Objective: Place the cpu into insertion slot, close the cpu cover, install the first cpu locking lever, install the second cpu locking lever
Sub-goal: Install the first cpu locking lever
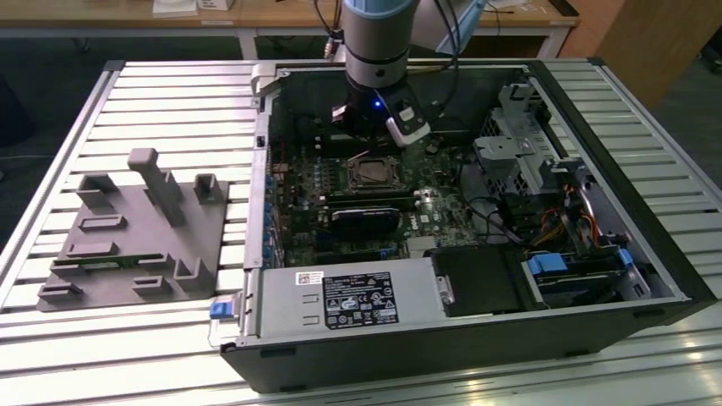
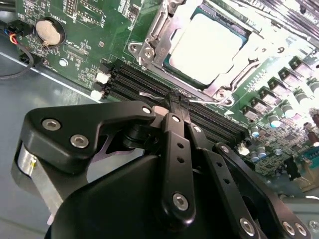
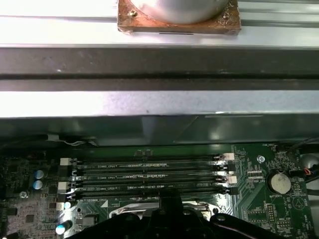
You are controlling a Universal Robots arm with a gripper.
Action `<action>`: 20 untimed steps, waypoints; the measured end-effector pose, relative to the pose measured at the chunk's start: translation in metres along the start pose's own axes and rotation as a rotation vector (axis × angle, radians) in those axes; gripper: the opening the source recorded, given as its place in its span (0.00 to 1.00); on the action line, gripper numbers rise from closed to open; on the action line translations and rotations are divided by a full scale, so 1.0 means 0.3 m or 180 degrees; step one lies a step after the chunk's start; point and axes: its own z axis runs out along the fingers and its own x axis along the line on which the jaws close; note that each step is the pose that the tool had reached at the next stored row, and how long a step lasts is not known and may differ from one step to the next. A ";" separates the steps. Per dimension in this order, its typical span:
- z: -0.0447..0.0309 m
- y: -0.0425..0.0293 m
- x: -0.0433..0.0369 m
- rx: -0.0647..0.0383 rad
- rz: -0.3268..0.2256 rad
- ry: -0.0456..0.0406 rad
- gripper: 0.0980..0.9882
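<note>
The cpu (image 2: 207,47), its pale silver top showing, lies in the insertion slot (image 1: 370,175) on the green motherboard. The silver cpu cover (image 2: 158,37) lies flat around it, framing the chip through its window. My black gripper (image 2: 174,99) hangs just beside the socket, over the memory slots, with its fingers pressed together. A thin wire locking lever (image 2: 207,101) sticks out from the socket's corner over the memory slots and passes right at the fingertips; I cannot tell whether it is pinched. In the exterior view the gripper (image 1: 369,144) hangs under the arm, just behind the socket.
Black memory slots (image 3: 149,174) run beside the socket, with a coin battery (image 3: 279,182) near them. The open computer case wall (image 1: 262,169) surrounds the board, and a drive cage (image 1: 519,161) stands to the exterior view's right. A grey fixture (image 1: 135,237) sits on the table outside.
</note>
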 end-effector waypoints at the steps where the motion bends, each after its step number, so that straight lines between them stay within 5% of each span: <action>1: 0.002 0.000 0.001 0.0005 -0.0006 -0.0023 0.01; 7: 0.008 -0.003 0.013 0.0032 -0.0051 -0.0200 0.01; 20: 0.022 0.004 0.024 0.0052 0.0134 -0.0274 0.01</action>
